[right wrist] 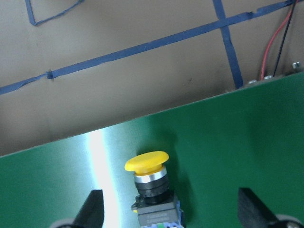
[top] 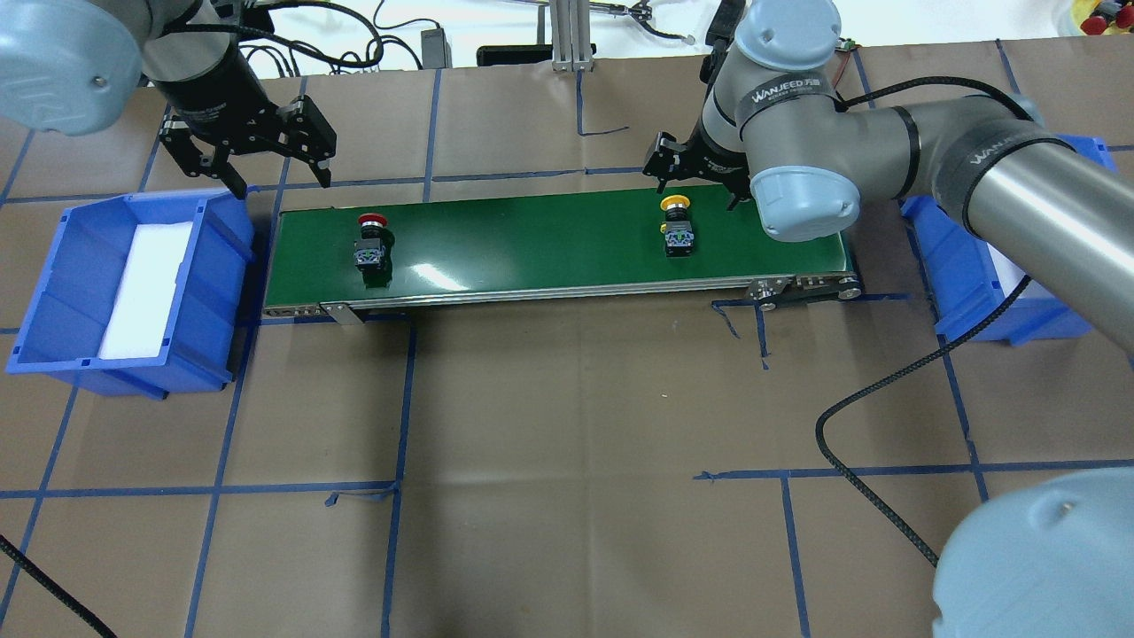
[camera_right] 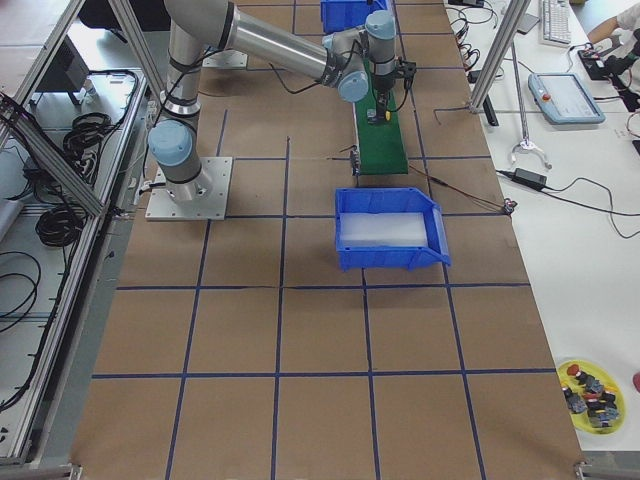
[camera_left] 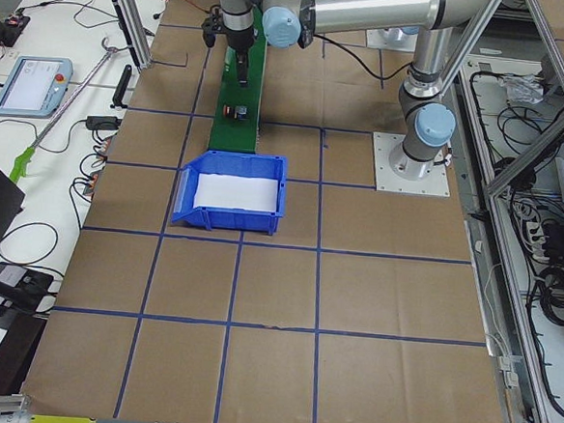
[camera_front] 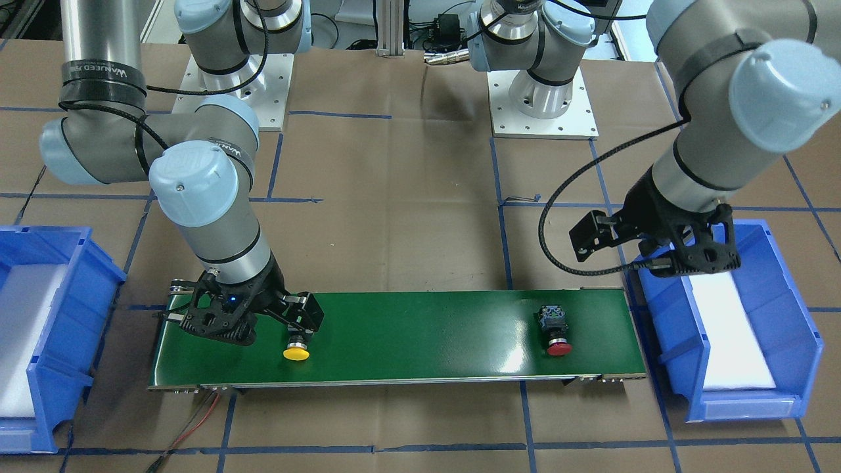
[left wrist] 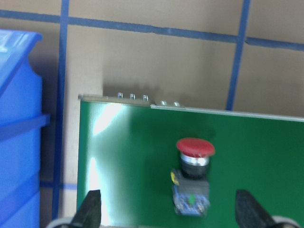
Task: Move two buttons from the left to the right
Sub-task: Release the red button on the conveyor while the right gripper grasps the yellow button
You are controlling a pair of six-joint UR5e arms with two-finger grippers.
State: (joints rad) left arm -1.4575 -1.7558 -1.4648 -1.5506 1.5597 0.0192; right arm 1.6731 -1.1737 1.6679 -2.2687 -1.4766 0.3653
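A red button (top: 371, 239) lies on its side near the left end of the green conveyor belt (top: 549, 252). It also shows in the left wrist view (left wrist: 194, 166) and the front view (camera_front: 556, 332). A yellow button (top: 677, 226) lies near the belt's right end and shows in the right wrist view (right wrist: 148, 175) and the front view (camera_front: 296, 347). My left gripper (top: 283, 182) is open and empty, above the belt's left end at its far edge, with the red button ahead between its fingers (left wrist: 90, 209). My right gripper (right wrist: 172, 211) is open and empty, just above the yellow button.
A blue bin (top: 62, 292) with a white foam liner stands off the belt's left end. A second blue bin (top: 966, 292) stands off the right end, half hidden by my right arm. A yellow dish (camera_right: 590, 395) of spare buttons sits far off.
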